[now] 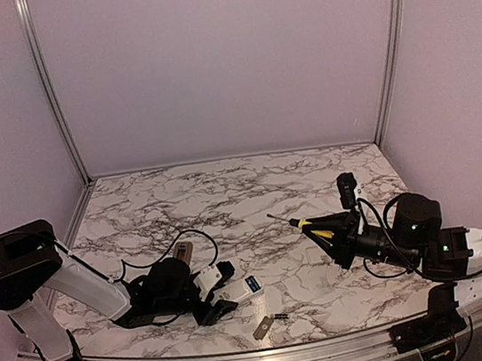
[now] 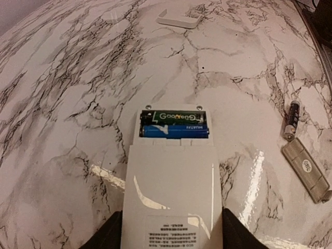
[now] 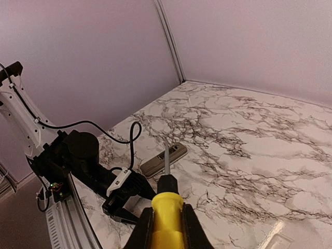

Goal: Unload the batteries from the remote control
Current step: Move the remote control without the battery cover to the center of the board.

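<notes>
Top external view: my left arm reaches low along the near edge of the bench, where the remote sits back-up, left of middle. A cover plate and one loose battery lie just beside each other, closer to that edge. Plain pale walls enclose the marbled top.

Left wrist view: the left fingers lie against both long sides of the remote, and I judge it grasped. Its bay is open, with a dark battery and a blue battery seated inside. So none is out of it yet and two remain.

Right wrist view: the right fingers are clenched on a yellow-handled screwdriver, held above the bench toward its right edge.
</notes>
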You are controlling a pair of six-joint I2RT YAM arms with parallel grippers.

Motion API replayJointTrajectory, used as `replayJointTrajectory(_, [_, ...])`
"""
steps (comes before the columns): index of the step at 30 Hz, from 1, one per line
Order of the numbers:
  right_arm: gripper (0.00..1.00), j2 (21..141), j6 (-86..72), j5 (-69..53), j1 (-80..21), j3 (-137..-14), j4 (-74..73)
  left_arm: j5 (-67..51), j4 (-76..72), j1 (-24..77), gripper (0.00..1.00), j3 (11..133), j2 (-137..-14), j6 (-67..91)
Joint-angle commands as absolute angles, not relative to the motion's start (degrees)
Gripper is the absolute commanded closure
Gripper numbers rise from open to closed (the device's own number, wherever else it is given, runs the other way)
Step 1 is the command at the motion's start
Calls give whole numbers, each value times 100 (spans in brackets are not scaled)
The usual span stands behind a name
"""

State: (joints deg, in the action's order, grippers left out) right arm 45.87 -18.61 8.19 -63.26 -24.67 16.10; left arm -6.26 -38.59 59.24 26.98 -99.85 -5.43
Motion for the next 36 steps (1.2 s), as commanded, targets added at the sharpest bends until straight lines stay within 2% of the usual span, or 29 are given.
replayJointTrajectory(1, [100, 4384, -1905, 954, -6355, -2435, 1442, -399, -3282, 6178, 54, 2968, -10154, -627])
replayJointTrajectory(11, [100, 4008, -1851, 1211, -6356, -2450, 1033, -888, -3199, 6247, 56, 3956, -10783, -662])
replayJointTrajectory(16, [100, 3756, -1874, 1312, -6354, -2342, 929, -981, -3090, 6253, 49, 4288, -11078, -707])
replayJointTrajectory(20, [100, 3719, -1865, 1344, -6350, -2323, 890, -987, -3054, 6258, 30, 4253, -11013, -796])
replayJointTrajectory(22, [100, 3741, -1868, 1358, -6352, -2320, 884, -972, -3091, 6258, 18, 4135, -10865, -825])
replayJointTrajectory(23, [100, 3744, -1861, 1366, -6354, -2320, 887, -1001, -3109, 6258, 3, 4058, -10756, -838])
replayJointTrajectory(24, [100, 3750, -1863, 1375, -6354, -2320, 884, -1000, -3111, 6258, 1, 3984, -10632, -851])
replayJointTrajectory(27, [100, 3758, -1871, 1401, -6355, -2312, 885, -663, -3431, 6258, 1, 3594, -10171, -781])
replayJointTrajectory(33, [100, 3763, -1883, 1441, -6355, -2312, 891, 546, -5267, 6249, 1, 2396, -9353, -527])
replayJointTrajectory(36, [100, 3779, -1904, 1442, -6360, -2303, 921, 651, -4572, 6249, 1, 2524, -9246, -600])
